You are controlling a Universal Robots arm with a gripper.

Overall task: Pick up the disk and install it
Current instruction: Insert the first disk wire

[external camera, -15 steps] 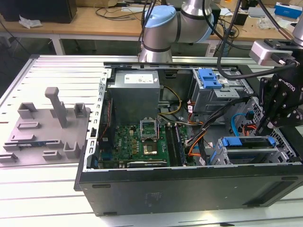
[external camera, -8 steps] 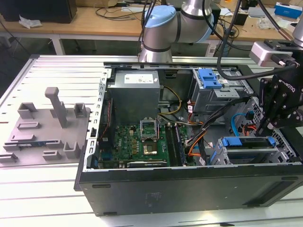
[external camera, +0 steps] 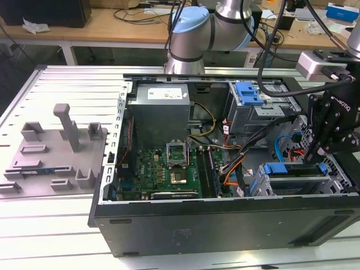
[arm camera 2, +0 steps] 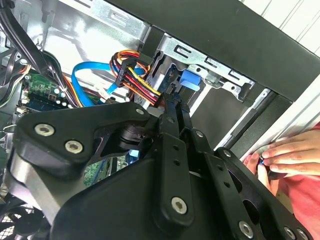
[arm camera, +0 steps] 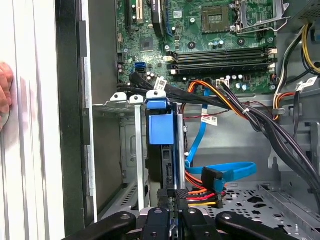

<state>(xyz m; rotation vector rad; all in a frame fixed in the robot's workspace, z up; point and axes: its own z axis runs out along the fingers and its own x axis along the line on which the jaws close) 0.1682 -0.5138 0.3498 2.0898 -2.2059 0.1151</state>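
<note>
Here the gripper [arm camera: 172,212] pinches the disk [arm camera: 161,131] edge-on inside the drive cage [arm camera: 125,102]; no readable labels.

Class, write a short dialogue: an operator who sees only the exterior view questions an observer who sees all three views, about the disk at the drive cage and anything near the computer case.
Operator: The arm blocks my look into the drive cage. Where is the disk?
Observer: In the first wrist view the disk stands on edge between the cage's metal rails, with its blue carrier bracket towards the camera, straight ahead of the robot's hand.
Operator: Is anyone close to the computer case?
Observer: Yes. In the second wrist view a person's hands are over the table beside the case, pinching something small.
</note>
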